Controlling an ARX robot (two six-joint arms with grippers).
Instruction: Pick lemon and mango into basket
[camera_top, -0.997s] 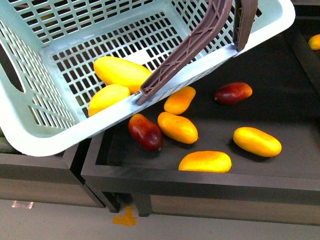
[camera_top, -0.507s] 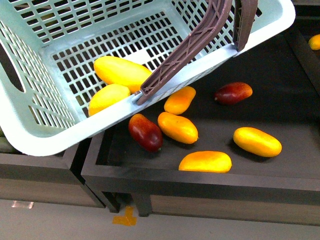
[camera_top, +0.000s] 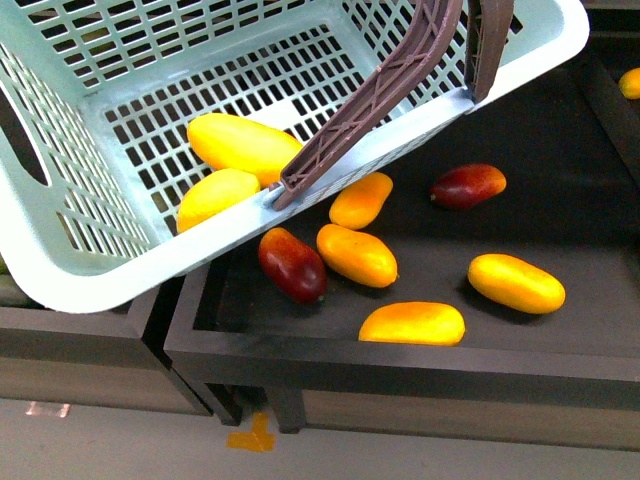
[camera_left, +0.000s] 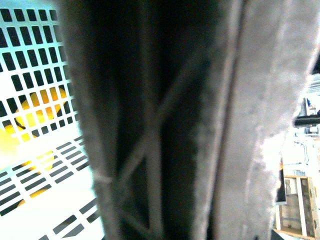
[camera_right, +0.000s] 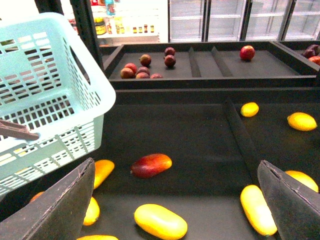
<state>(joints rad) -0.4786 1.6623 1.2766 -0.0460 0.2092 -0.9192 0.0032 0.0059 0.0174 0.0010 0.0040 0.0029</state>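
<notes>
Basket (camera_top: 90, 260) tilted above dark shelf (camera_top: 560, 200); mango (camera_top: 243, 146) and lemon (camera_top: 218, 195) touching on its slotted floor; brown handle (camera_top: 375, 95) fills left wrist view close up, left fingers' state cannot be told; right gripper (camera_right: 175, 200) spread wide, empty, over loose mangoes (camera_right: 160, 221).

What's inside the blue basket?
Two yellow fruits lie on the floor of the basket: the long mango and the smaller lemon, touching. A brown handle covers one end of the mango. The basket's top end runs out of the picture, so anything there is unseen.
</notes>
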